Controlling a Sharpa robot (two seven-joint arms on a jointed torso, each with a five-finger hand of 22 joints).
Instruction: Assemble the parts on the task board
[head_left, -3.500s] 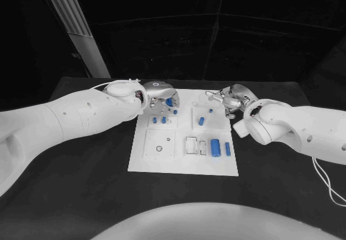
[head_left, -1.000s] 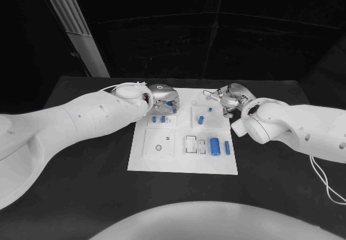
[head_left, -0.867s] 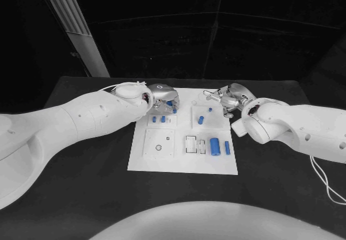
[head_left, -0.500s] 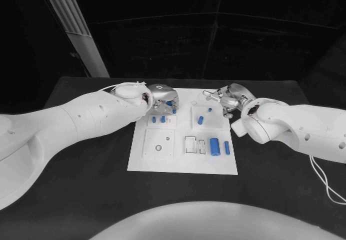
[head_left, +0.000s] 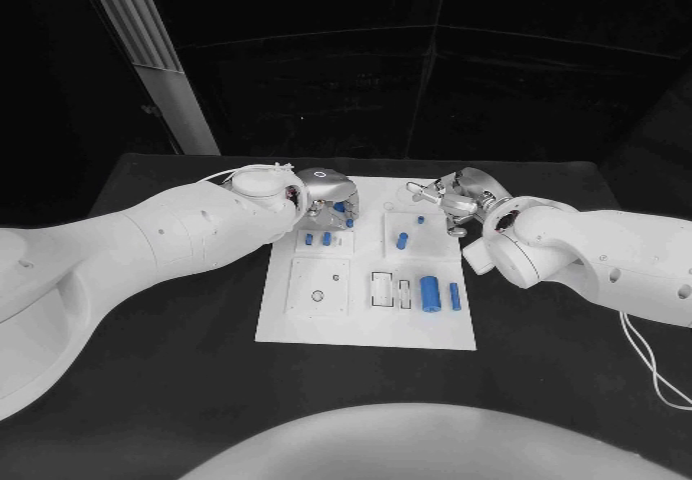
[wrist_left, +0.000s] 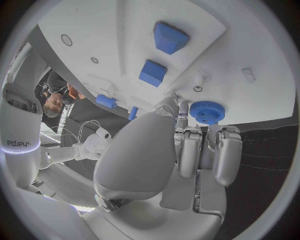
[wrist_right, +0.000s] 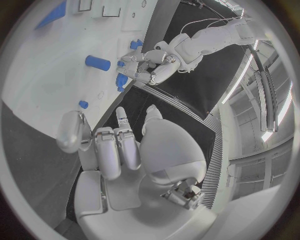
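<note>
Two hands work the far end of the task board (head_left: 368, 330) in the head view: the left hand (head_left: 326, 196) at about eleven o'clock, the right hand (head_left: 459, 199) at one. Two blue cylinders (head_left: 430, 292) lie at the board's four o'clock. From the left wrist, one blue gear (wrist_left: 207, 111) sits on the board beside the fingertips; two blue blocks (wrist_left: 152, 73) lie beyond. From the right wrist, fingers (wrist_right: 115, 150) curl loosely, holding nothing visible.

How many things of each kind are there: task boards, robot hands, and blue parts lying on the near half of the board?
Task boards: 1, the task board
Hands: 2, the left hand and the right hand
Blue parts, near half: 2, the thick cylinder and the thin cylinder
Total: 5
</note>
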